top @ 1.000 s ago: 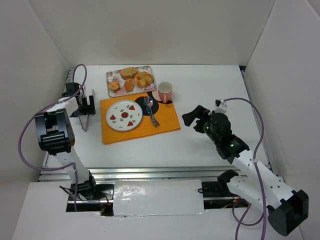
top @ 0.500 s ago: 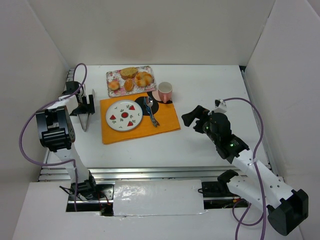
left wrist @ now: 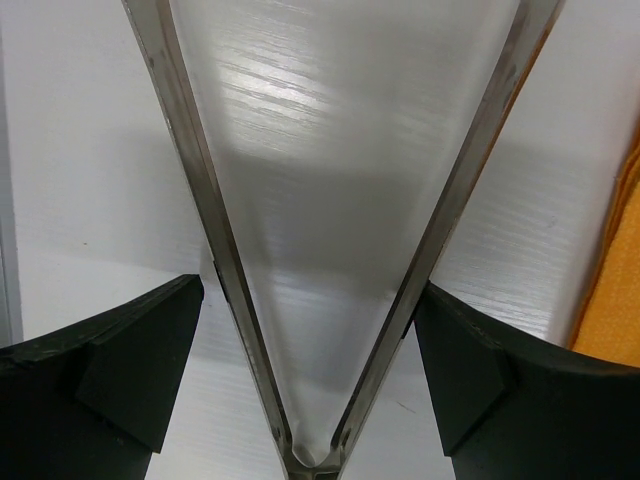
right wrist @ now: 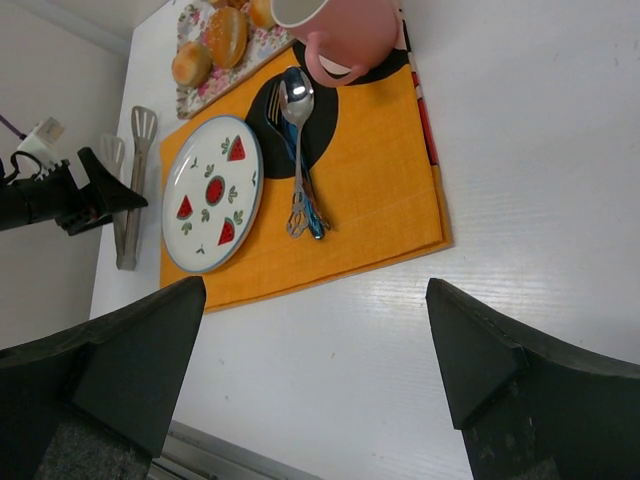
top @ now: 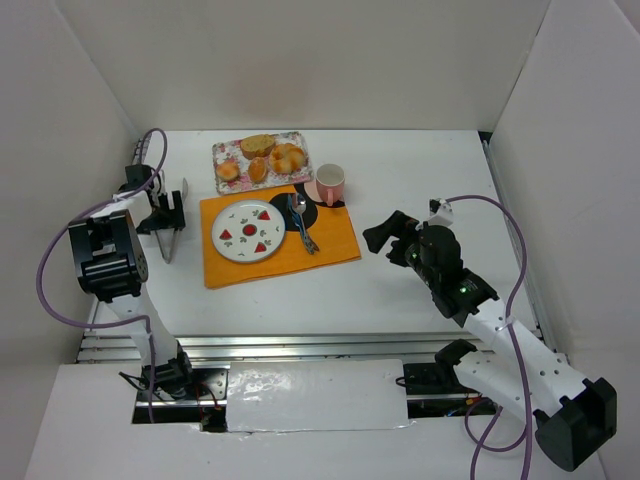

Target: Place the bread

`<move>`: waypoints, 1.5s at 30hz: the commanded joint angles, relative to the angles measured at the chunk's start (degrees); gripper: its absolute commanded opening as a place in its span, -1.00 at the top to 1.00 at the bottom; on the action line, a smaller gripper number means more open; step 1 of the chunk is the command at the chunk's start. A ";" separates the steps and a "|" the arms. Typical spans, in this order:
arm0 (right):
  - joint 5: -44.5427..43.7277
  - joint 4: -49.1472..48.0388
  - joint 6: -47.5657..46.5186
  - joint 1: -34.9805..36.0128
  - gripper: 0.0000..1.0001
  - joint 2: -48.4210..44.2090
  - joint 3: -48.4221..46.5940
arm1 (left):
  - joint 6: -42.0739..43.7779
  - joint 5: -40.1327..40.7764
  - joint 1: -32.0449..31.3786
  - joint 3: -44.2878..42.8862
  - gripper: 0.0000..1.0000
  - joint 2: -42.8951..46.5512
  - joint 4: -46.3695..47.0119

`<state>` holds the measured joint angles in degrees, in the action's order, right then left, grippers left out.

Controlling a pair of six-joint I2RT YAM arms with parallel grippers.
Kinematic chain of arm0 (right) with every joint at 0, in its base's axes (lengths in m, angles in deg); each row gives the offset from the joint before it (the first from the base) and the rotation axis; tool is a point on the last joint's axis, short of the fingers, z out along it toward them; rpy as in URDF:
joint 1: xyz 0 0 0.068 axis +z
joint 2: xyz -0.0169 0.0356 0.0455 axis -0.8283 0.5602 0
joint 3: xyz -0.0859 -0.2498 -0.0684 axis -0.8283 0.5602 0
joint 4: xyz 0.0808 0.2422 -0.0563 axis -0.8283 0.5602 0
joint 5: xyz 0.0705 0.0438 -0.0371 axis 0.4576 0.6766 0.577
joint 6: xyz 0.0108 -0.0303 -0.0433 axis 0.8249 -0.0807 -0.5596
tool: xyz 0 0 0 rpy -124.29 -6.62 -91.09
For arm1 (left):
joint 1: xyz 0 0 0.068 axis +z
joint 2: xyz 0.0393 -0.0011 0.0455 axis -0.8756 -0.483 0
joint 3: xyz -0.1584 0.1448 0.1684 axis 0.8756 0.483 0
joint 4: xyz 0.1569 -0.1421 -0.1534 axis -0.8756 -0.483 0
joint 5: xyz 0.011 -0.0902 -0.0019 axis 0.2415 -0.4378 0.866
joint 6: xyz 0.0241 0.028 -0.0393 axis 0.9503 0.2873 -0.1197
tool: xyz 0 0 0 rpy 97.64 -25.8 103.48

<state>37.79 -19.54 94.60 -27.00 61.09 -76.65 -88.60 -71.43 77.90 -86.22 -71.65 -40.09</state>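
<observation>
2 wide, empty jaws: right gripper (top: pixel 385 230) unmoved, left gripper (top: pixel 167 220) shifted left astride tongs (top: pixel 168 246)

Bright, even light — soft shadows, glare on the table (left wrist: pixel 290 80).

No words, numbers or signs can be read anywhere. The plate (top: pixel 238 222) shows only little watermelon pictures, and the tray (top: pixel 225 152) shows only flowers, with no letters.
</observation>
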 commanded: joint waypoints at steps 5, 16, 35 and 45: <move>0.18 -1.44 -0.73 -0.19 -1.00 0.78 -2.92 | -0.15 -2.07 1.24 -1.84 -0.96 -2.27 0.68; 0.62 -1.61 -0.73 -0.19 -0.99 0.25 -2.83 | -0.24 -3.04 1.51 -3.94 -0.29 -3.24 -2.13; 1.68 -1.70 -0.64 -0.19 -0.99 0.25 -2.83 | -4.11 -0.40 -4.29 -25.56 -0.32 4.50 -18.74; 1.85 -1.88 -0.82 -0.19 -0.99 0.78 -2.92 | -3.41 0.12 -10.62 -31.27 -0.30 5.73 -20.94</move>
<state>39.69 -19.56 94.60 -27.00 61.63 -76.71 -91.68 -71.67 69.66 -114.26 -68.94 -60.79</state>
